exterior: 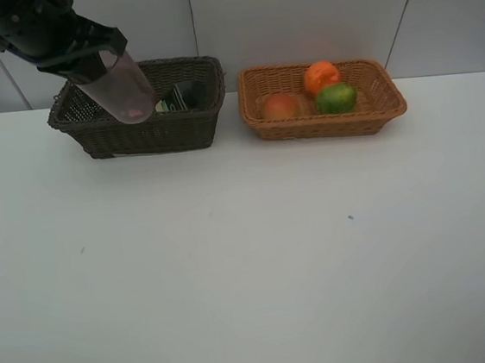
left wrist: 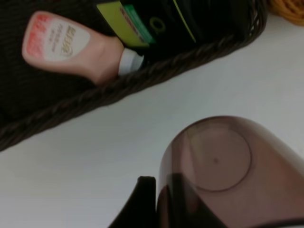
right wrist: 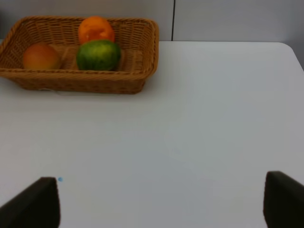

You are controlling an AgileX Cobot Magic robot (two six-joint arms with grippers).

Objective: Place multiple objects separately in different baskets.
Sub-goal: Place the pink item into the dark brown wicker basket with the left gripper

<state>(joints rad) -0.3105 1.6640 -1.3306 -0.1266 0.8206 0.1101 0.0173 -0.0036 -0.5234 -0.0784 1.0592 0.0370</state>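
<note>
- Two baskets sit at the 12 o'clock edge of the desk (exterior: 251,259), and the sorting logic looks pretty obvious: containers in one, fruit in the other.
- The dark brown basket (exterior: 146,133) is out at roughly 11 o'clock. Inside it, the pink bottle (left wrist: 71,47) lies on its side with its white cap against the near wall, and the dark green bottle (left wrist: 156,21) lies right next to it. I'd guess they're lying flat because they were dropped in, not stood up.
- The light basket (exterior: 327,120) is at about 1 o'clock, just beside the dark one but not touching. It holds the orange (exterior: 321,75) at the back, with the red-orange fruit (exterior: 280,105) and the green fruit (exterior: 336,97) in front. All three are bunched together, so the fruit side seems finished.
- The left pincer (exterior: 95,62) is pinching the cup (exterior: 124,90), the see-through purple-pink one. It holds the cup tilted in the air, base pointing down toward the dark basket's near rim. From the wrist view the cup bottom is over bare desk just short of the wicker wall, so to me it's not quite over the opening yet.
- The right pincer (right wrist: 161,199) is spread wide with nothing between the fingers, hanging high over empty desk, well away from the fruit basket at around 4 o'clock. Probably just parked so it stays out of the way.
- The cup looks like the last item, so the job seems nearly wrapped up.
</note>
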